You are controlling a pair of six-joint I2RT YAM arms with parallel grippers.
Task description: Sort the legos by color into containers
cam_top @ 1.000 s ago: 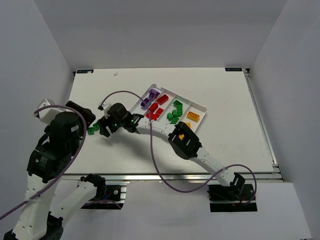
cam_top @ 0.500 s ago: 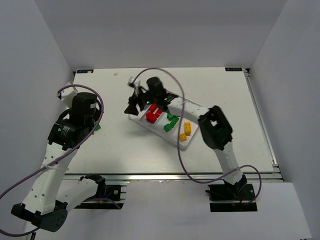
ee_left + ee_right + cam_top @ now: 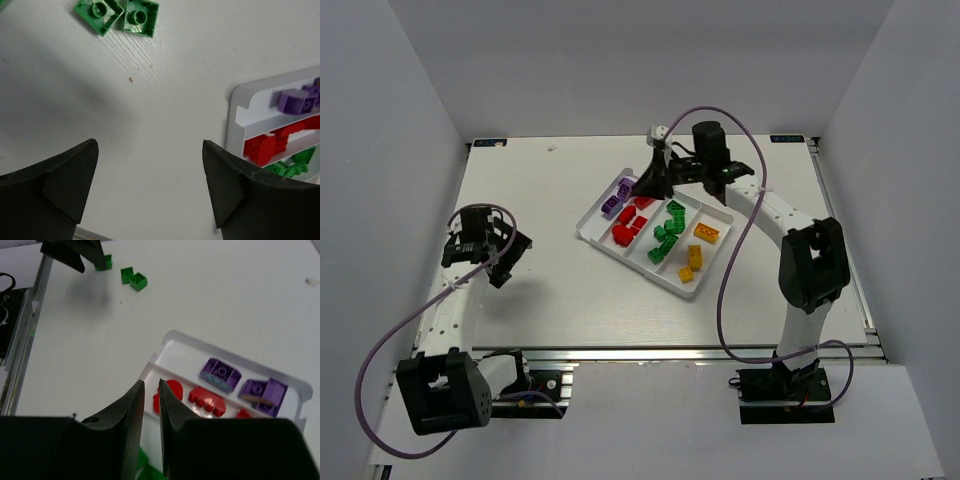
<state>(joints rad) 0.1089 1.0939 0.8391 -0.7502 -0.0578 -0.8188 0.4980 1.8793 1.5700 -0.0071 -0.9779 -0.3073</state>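
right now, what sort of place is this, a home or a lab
Most likely a robotics lab test cell: a white table boxed in by plain white walls, two white robot arms bolted to a metal rail at its near edge, and a white plastic tray of sorted coloured bricks.

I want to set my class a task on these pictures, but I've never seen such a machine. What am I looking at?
Two robot arms are bolted to a white table. One picture looks down from above; the other two come from a camera on each wrist, showing its fingers. A white tray holds bricks sorted by colour: purple, red, green, yellow. A few loose green bricks lie on the table near the left gripper, which is open and empty. The right gripper, above the tray, is shut and holds nothing.
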